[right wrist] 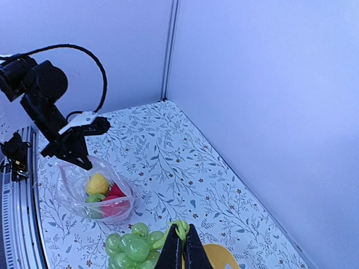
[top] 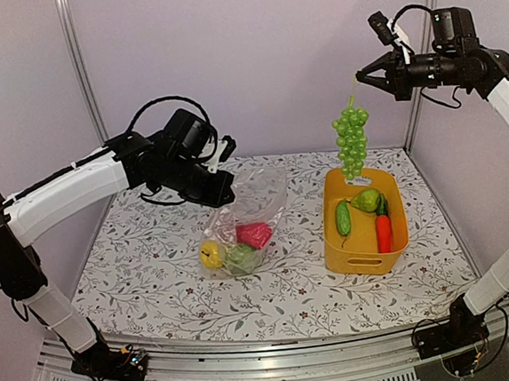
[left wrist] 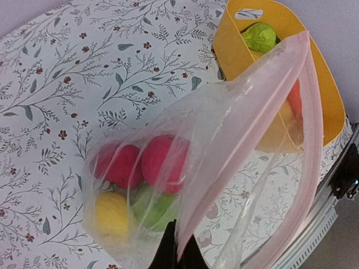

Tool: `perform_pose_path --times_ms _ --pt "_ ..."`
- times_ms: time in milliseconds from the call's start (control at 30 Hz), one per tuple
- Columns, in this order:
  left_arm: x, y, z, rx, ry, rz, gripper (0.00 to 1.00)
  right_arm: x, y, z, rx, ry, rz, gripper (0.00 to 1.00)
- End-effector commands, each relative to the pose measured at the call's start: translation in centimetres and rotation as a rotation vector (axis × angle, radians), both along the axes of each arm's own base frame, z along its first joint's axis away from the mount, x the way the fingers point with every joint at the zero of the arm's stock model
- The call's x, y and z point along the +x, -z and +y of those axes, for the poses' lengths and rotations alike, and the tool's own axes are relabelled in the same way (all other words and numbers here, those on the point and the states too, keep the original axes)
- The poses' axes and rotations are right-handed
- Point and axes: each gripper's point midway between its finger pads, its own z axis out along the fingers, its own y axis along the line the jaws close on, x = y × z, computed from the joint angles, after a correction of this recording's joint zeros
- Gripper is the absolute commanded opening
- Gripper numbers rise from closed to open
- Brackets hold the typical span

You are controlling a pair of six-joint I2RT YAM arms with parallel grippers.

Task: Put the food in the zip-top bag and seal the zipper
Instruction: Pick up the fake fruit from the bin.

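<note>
The clear zip-top bag [top: 247,211] stands open mid-table with yellow, green and red round pieces [top: 238,248] inside. My left gripper [top: 228,191] is shut on the bag's mouth edge and holds it up; in the left wrist view the gripper [left wrist: 178,249] pinches the pinkish zipper strip [left wrist: 247,151]. My right gripper [top: 359,75] is shut on the stem of the green grape bunch [top: 352,141], which hangs high above the yellow basket [top: 333,234]; the right wrist view shows the grapes [right wrist: 134,249] under the gripper [right wrist: 183,241]. The cucumber [top: 343,218], pear [top: 367,200] and carrot [top: 383,233] lie in the basket.
The table has a floral cloth [top: 155,279]. White walls and metal posts [top: 79,72] close the back and sides. A metal rail [top: 279,367] runs along the near edge by the arm bases.
</note>
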Motion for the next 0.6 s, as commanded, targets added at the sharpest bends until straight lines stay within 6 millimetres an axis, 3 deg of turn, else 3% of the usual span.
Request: perform_pose_path --times_ms 0,100,567 --pt "0.2 -0.7 -0.3 -0.027 -0.007 0.004 0.0 -5.1 -5.9 2.5 0.151 -0.227 -0.087 0.0" --pt "0.0 -0.9 -0.3 -0.034 -0.012 0.0 0.0 -5.7 -6.3 3.6 0.184 -0.294 -0.063 0.0" --pt "-0.1 -1.7 -0.7 -0.052 -0.01 -0.013 0.0 -5.3 -5.1 7.2 0.185 -0.38 0.0 0.0"
